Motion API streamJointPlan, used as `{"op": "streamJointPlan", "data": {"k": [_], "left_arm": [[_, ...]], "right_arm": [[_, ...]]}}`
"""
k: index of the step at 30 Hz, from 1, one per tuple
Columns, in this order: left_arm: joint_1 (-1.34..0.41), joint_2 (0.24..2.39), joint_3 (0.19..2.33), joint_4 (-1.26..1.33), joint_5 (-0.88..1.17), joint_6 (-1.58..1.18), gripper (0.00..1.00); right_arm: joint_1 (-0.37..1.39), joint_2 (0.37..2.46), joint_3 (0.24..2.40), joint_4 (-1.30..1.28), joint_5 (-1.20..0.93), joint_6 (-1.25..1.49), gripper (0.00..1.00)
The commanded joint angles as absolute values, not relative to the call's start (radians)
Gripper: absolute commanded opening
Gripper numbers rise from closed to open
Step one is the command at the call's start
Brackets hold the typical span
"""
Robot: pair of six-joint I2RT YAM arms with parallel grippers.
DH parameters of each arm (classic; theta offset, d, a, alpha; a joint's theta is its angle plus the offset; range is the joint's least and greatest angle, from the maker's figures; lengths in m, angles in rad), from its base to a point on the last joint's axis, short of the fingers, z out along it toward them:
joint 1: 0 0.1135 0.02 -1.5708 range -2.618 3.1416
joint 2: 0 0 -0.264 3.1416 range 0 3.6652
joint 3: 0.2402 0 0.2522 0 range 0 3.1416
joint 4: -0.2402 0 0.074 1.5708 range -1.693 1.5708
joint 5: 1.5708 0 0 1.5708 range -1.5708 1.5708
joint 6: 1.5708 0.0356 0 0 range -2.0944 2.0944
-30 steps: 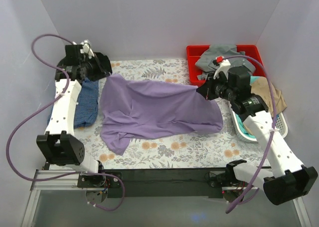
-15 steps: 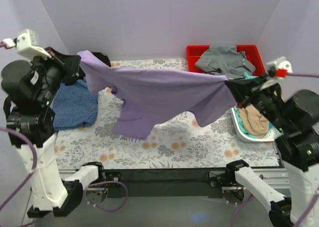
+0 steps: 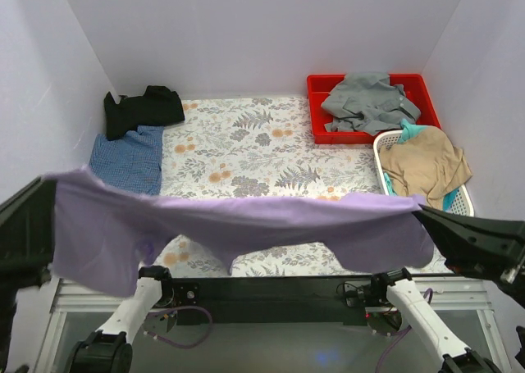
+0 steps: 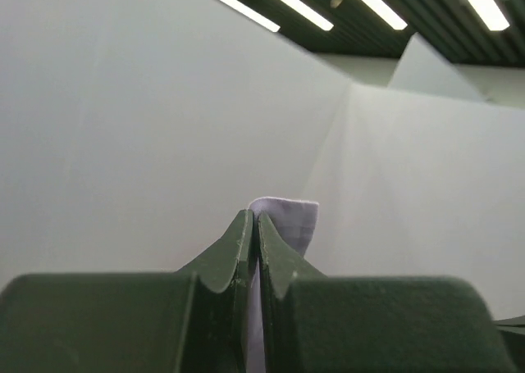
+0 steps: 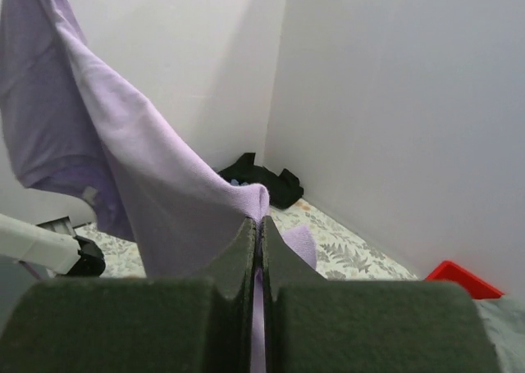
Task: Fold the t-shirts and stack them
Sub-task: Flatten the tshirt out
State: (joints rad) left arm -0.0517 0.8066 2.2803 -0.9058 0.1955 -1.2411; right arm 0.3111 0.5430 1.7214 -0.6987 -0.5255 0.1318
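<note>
The left hand (image 4: pixel 257 225) pinches lilac t-shirt (image 4: pixel 287 217) cloth tight.

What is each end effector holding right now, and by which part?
Both hold the lilac t-shirt, stretched between them: the left end effector pinches one upper corner, the right end effector the other.

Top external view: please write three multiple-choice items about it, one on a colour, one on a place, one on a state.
1. The bin holding the grey garment is: A green; B red; C yellow.
2. The black t-shirt lies: A inside that bin; B at the table's near right corner; C at its far left corner.
3. The lilac t-shirt is: A folded on the table; B hanging stretched between the left pincer and the right pincer; C crumpled in the bin.

1 B: its walls are red.
2 C: it is the dark heap by the back wall.
3 B: each shut pincer grips one end.
</note>
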Motion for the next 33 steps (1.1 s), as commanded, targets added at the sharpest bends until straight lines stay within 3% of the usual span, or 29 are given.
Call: {"op": "streamJointPlan", "data": {"k": [1, 7, 13, 18, 22, 28, 33], "left_arm": [[-0.109, 0.799, 2.324, -0.9, 0.172, -1.304, 0.0], [-0.204, 0.793, 2.085, -0.953, 0.078, -1.321, 0.0], [-0.207, 0.816, 1.637, -0.847, -0.02, -1.29, 0.0], [-0.207, 0.992, 1.399, -0.704, -0.098, -1.275, 0.0], [-0.193, 1.147, 1.212, -0.528, -0.126, -1.27, 0.0], [-0.103, 1.487, 1.233, -0.286, -0.019, -1.212, 0.0], [-0.069, 1.77, 1.499, -0.218, 0.101, -1.155, 0.0]], "right_arm": [[0.293, 0.52, 1.73, -0.687, -0.6, 0.169, 0.01], [0.288, 0.499, 1.51, -0.683, -0.549, 0.163, 0.01], [0.287, 0.495, 1.068, -0.575, -0.483, 0.199, 0.01], [0.288, 0.587, 0.755, -0.414, -0.364, 0.233, 0.01], [0.29, 0.73, 0.643, -0.267, -0.31, 0.23, 0.01], [0.291, 0.988, 0.672, -0.074, -0.206, 0.203, 0.01], [0.293, 1.19, 0.801, -0.025, -0.132, 0.155, 0.01]]}}
